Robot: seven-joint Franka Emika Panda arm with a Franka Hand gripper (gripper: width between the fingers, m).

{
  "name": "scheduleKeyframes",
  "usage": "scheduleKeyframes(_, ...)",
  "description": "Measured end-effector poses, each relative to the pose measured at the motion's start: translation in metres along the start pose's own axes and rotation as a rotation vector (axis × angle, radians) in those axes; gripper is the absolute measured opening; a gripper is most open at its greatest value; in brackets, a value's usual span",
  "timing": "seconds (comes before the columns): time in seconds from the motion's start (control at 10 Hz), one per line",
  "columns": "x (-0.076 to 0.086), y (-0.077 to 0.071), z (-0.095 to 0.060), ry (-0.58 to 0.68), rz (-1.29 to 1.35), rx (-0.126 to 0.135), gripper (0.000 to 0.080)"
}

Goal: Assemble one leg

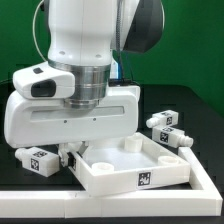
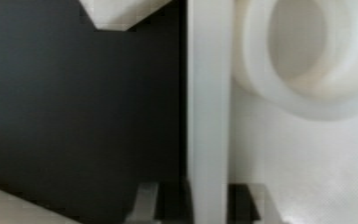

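The large white square panel [image 1: 135, 165] with a raised rim lies in the middle of the black table. My gripper [image 1: 70, 152] is down at its corner on the exterior view's left. In the wrist view my gripper [image 2: 202, 205] straddles the panel's rim wall [image 2: 208, 100], with one finger on each side, pressed against it. A round corner socket [image 2: 309, 50] shows beside the rim. One leg [image 1: 40, 160] lies at the exterior view's left, close to my hand. Two more legs [image 1: 165, 122] [image 1: 176, 138] lie at the right. All are stubby white pegs with tag stickers.
A white bar [image 1: 60, 205] runs along the front of the table, just before the panel. A green wall stands behind. A white part's corner [image 2: 123, 12] shows on the black table surface beyond the rim in the wrist view.
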State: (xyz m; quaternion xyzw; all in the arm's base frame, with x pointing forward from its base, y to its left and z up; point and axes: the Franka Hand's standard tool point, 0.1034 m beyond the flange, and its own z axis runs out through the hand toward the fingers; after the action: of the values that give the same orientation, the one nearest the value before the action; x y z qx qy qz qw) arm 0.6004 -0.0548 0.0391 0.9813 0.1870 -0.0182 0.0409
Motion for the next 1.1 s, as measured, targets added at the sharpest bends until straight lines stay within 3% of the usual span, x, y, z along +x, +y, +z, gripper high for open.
scheduleKeyframes(0.5, 0.0, 0.0, 0.0, 0.001, 0.005, 0.0, 0.0054)
scheduleKeyframes(0.6, -0.004, -0.004, 0.0, -0.001, 0.093, 0.015, 0.0054)
scheduleKeyframes(0.8, -0.009, -0.012, 0.005, -0.001, 0.241, 0.07, 0.0054)
scheduleKeyframes(1.1, 0.0, -0.036, 0.004, -0.006, 0.269, 0.071, 0.0054)
